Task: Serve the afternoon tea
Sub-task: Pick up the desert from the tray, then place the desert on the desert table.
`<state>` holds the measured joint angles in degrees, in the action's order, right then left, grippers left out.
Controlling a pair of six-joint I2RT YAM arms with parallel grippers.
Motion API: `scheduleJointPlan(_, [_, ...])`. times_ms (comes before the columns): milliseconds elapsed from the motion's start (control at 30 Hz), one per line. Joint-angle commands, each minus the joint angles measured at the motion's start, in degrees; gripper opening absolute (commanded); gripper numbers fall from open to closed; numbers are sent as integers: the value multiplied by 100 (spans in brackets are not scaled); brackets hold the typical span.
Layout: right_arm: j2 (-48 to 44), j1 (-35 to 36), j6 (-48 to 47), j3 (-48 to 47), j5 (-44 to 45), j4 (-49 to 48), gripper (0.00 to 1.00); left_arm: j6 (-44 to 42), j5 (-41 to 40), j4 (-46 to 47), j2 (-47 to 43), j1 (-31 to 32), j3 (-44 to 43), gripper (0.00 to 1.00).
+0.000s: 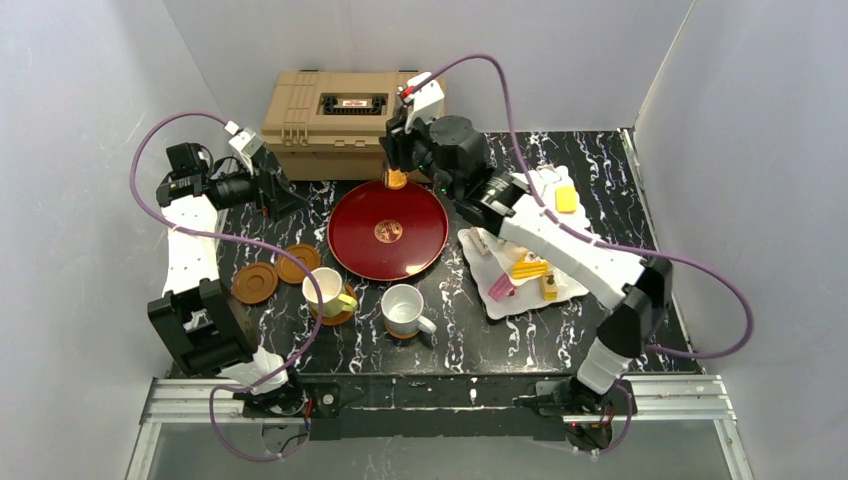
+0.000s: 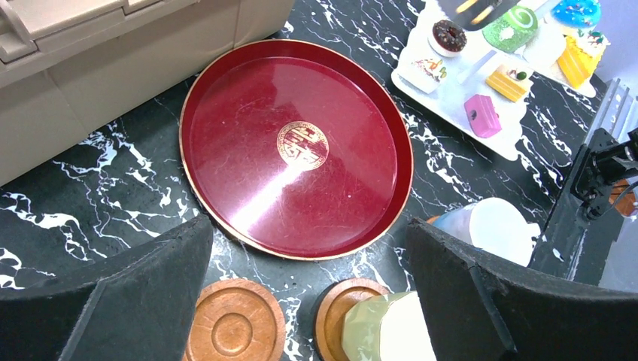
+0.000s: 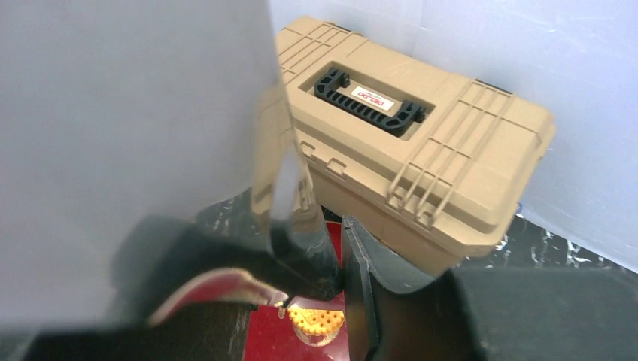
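A yellow cake [image 1: 397, 180] is poised at the tray's [image 1: 360, 250] far rim under the half-closed right gripper [image 1: 396, 163], presumably for placing. It is gripped with metal tongs. The left gripper [image 1: 277, 197] is parked wide open and empty.

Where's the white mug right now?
In the top view, the white mug sits on the near side of the red tray, right of the pale-yellow mug.

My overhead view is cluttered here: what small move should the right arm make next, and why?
Probably draw the right gripper a little toward the tray's middle before letting go. Its fingers hold metal tongs with the orange cake right at the tray's far rim, beside the case, so a release here could leave it on the edge. The cake is still gripped.
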<state>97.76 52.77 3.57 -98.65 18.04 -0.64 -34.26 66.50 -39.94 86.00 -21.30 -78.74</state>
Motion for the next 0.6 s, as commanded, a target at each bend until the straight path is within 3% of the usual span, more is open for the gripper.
scheduleJointPlan(0, [-847, -21, -135, -33, 216, 710, 39, 25, 284, -145, -228, -35, -71, 98])
scheduleJointPlan(567, [-2923, -22, 81, 184, 1163, 3198, 42, 12, 290, -152, -245, -33, -65, 98])
